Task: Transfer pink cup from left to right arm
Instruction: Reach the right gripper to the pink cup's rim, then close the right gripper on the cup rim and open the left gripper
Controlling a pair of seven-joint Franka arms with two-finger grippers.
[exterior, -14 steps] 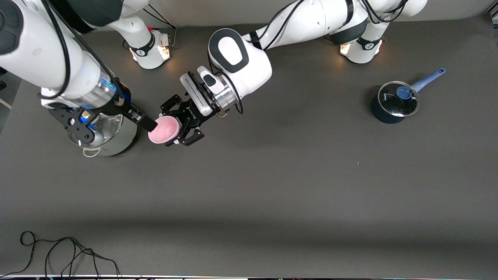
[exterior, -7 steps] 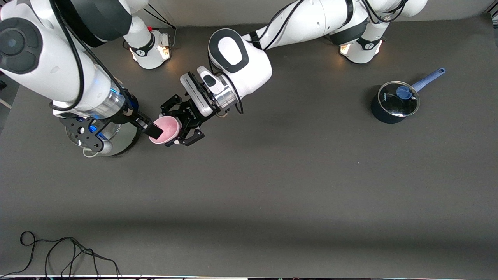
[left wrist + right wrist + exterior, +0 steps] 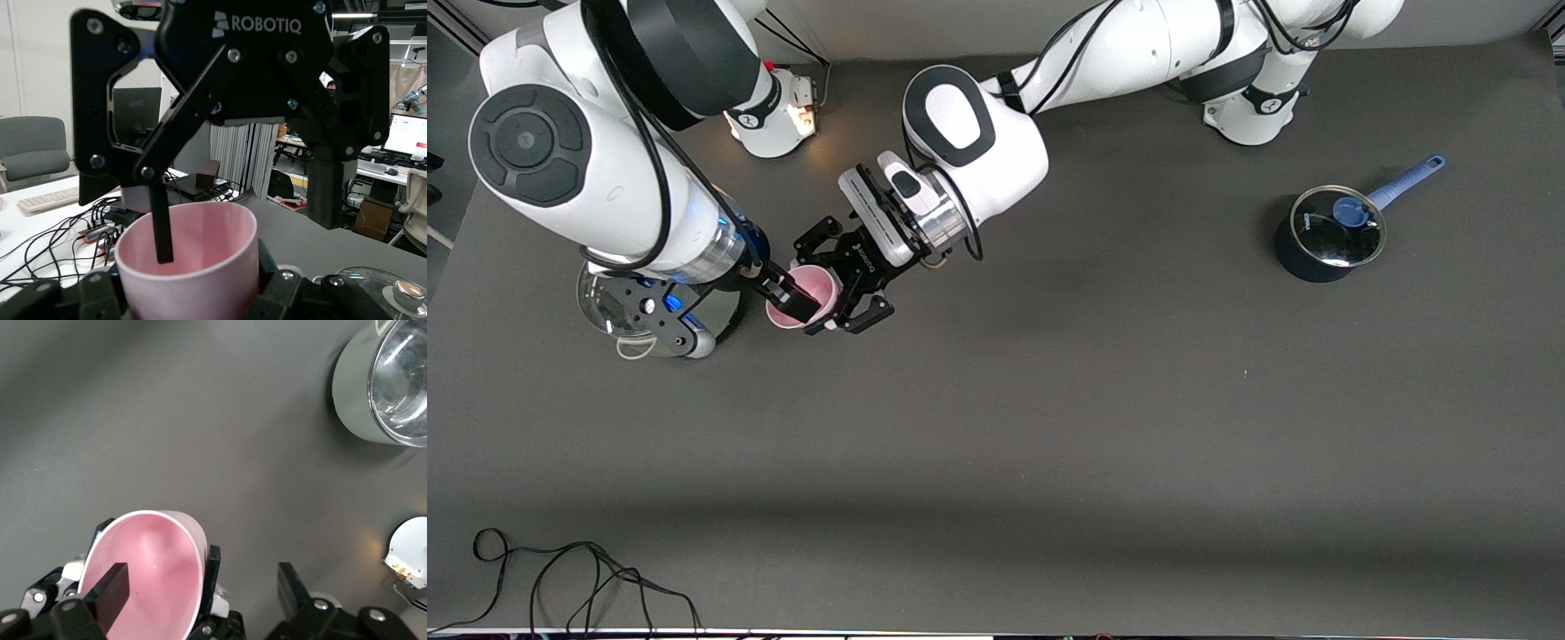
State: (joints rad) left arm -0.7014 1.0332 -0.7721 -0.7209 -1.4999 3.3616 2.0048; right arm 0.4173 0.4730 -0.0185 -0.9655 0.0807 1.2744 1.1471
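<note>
We close the open right tool (image 3: pixel 787 298) squarely across the pink cup's (image 3: pixel 807 293) wall before the left tool (image 3: pixel 845 293), gripping it, lets go.

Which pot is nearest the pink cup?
The silver glass-lidded pot beside the pink cup, under the right arm's wrist; the blue-handled saucepan sits toward the left arm's end.

The left arm reaches high above the surface, its pincer (image 3: pixel 838 286) clamped around the pink cup (image 3: pixel 811 289). The right arm leans in from above, its pincer (image 3: pixel 200 590) spread wide, one finger (image 3: pixel 161 223) inside the cup, the other outside.
</note>
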